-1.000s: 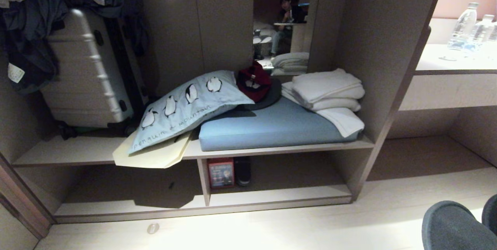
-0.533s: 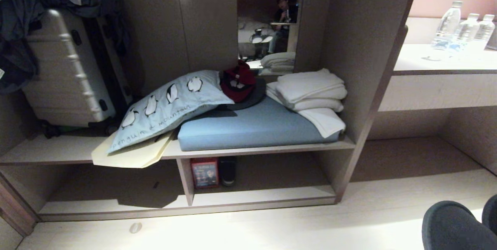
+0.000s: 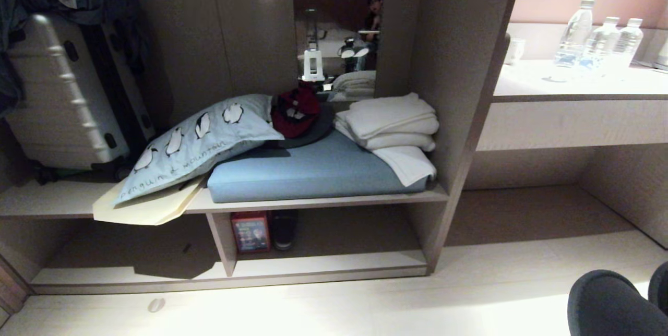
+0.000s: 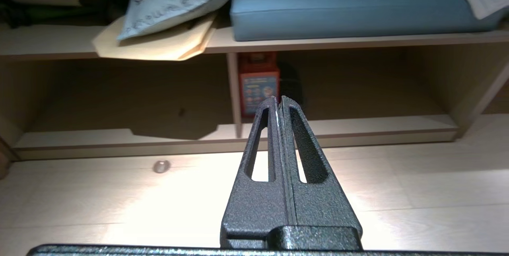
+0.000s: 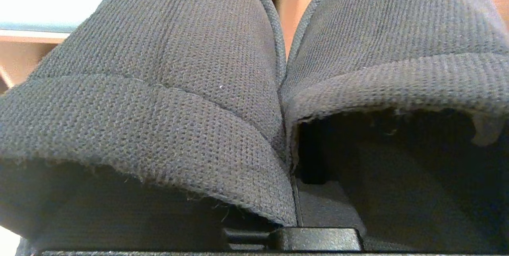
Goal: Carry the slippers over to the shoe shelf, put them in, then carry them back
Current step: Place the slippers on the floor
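The slippers (image 3: 608, 304), dark charcoal fabric, hang side by side at the lower right corner of the head view, above the pale floor. In the right wrist view the slippers (image 5: 179, 69) fill the picture. My right gripper (image 5: 293, 192) is shut on their two touching inner walls, one finger (image 5: 330, 208) inside each opening, tips hidden. The shoe shelf (image 3: 334, 265) lies ahead and to the left, low under the cushioned board, with a short divider (image 3: 222, 244). My left gripper (image 4: 278, 99) is shut and empty, pointing at that divider from above the floor.
A red box (image 3: 250, 231) and a black shoe (image 3: 283, 229) stand just right of the divider. Above are a blue cushion (image 3: 313, 169), penguin pillow (image 3: 193, 143), towels (image 3: 389, 122) and a suitcase (image 3: 62, 96). A desk recess (image 3: 548, 211) opens on the right, with bottles (image 3: 597, 38) on top.
The whole scene has slid left in the head view, so the camera has moved rightwards. The slippers keep their place in the picture's corner. Both arms are moving level.
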Robot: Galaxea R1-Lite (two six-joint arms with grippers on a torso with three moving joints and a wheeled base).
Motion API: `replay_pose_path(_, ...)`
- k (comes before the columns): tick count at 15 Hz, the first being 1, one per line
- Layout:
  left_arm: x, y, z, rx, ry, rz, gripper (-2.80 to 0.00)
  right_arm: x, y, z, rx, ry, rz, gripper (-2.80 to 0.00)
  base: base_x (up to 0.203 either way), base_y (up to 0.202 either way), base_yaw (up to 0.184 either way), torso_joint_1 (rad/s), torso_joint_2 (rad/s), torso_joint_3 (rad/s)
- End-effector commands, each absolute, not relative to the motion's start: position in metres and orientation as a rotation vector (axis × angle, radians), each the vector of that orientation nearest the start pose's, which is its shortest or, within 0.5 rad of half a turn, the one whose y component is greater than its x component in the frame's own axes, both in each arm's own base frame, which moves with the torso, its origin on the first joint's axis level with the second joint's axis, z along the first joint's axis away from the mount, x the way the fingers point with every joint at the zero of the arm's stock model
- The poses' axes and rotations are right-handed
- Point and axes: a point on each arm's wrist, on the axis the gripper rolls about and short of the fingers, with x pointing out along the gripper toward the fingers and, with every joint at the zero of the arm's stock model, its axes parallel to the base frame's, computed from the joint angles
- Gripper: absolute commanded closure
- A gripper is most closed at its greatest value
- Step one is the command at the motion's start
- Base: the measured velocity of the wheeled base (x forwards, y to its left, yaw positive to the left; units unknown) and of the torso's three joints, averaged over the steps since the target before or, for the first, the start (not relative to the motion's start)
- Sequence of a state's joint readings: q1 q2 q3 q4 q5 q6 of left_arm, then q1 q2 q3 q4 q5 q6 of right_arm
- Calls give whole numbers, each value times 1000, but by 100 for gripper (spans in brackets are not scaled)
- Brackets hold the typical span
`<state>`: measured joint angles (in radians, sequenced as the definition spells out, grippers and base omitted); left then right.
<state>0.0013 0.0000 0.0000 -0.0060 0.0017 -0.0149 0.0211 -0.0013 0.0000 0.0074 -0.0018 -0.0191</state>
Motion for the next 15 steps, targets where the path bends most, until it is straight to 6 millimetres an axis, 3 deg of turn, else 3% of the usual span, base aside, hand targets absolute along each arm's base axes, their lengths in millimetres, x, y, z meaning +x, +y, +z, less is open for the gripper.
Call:
replay_pose_path(1, -23, 0, 76, -15, -4, 4, 0, -23, -1, 74, -20, 7, 21, 0, 0, -193, 5, 2, 2, -1)
replay_pose_path(15, -23, 0, 76, -15, -5, 4, 0, -23, -1, 74, -20, 8, 20, 0, 0, -197, 2, 2, 3, 3)
